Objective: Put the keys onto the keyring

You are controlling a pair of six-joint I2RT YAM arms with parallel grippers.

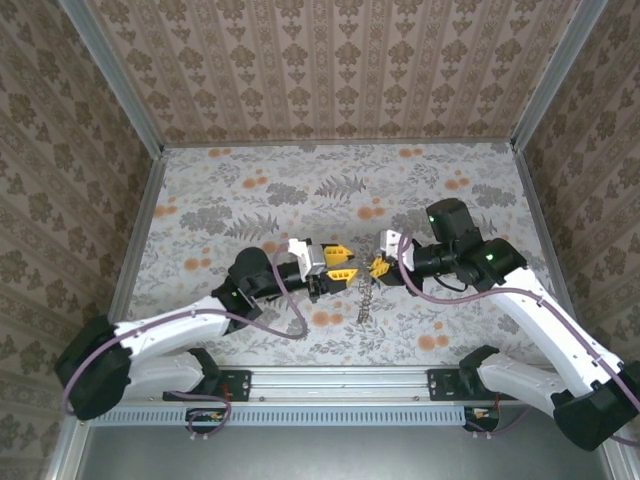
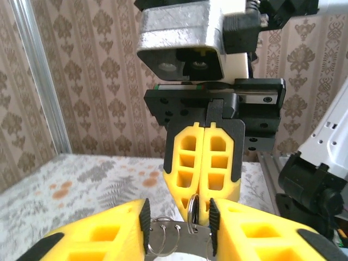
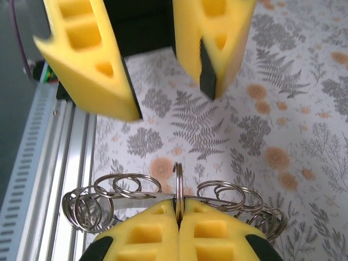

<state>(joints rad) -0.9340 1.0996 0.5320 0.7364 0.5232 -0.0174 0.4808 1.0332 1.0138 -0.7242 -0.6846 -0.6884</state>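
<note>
Keys (image 1: 367, 298) dangling chain-like, 6 o'clock from both grippers. Pinched by one ring (image 3: 178, 174) in right gripper (image 3: 178, 204), fully closed, presenting that ring edge-on for threading. Left gripper (image 1: 340, 262) at 9 o'clock, jaws partly spread short of the bunch, probably readying a fresh bite.

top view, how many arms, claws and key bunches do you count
arms: 2 (left arm, right arm)
claws: 2 (left claw, right claw)
key bunch: 1
total: 5
</note>
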